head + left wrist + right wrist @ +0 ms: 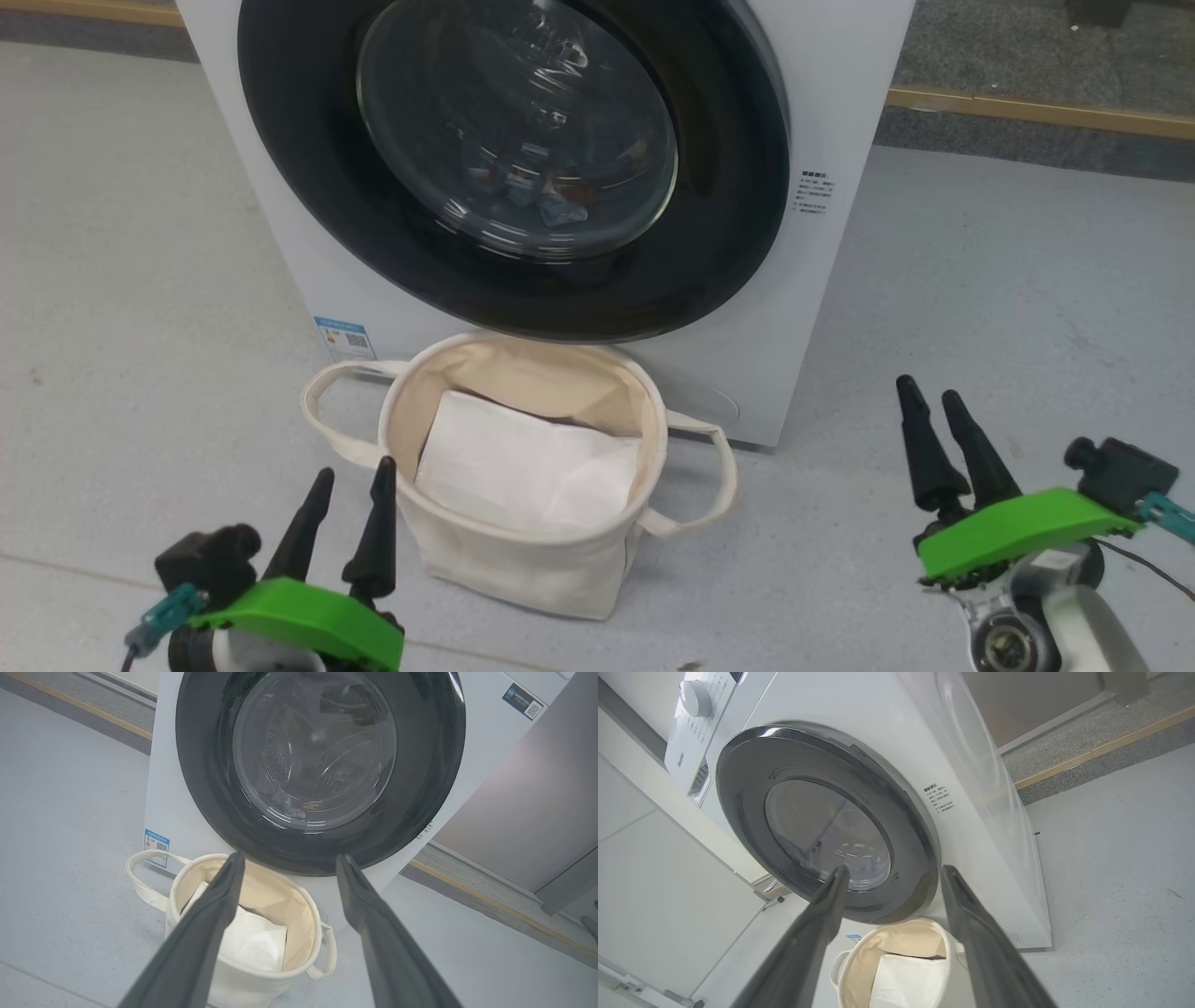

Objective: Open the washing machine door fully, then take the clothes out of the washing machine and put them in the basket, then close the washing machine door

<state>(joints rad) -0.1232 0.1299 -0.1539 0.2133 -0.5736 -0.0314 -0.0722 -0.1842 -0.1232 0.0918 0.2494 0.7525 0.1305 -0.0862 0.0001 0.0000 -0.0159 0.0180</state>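
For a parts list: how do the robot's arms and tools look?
The left tool and right tool each have two long tapered black fingers on a green plate, beside a black camera with a teal plug. The right wrist is pale, with a thin black cable.

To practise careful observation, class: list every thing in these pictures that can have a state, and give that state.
washing machine door: shut
clothes: inside the washing machine, behind the door
basket: upright on the floor, holding a white sheet
left gripper: open, empty
right gripper: open, empty
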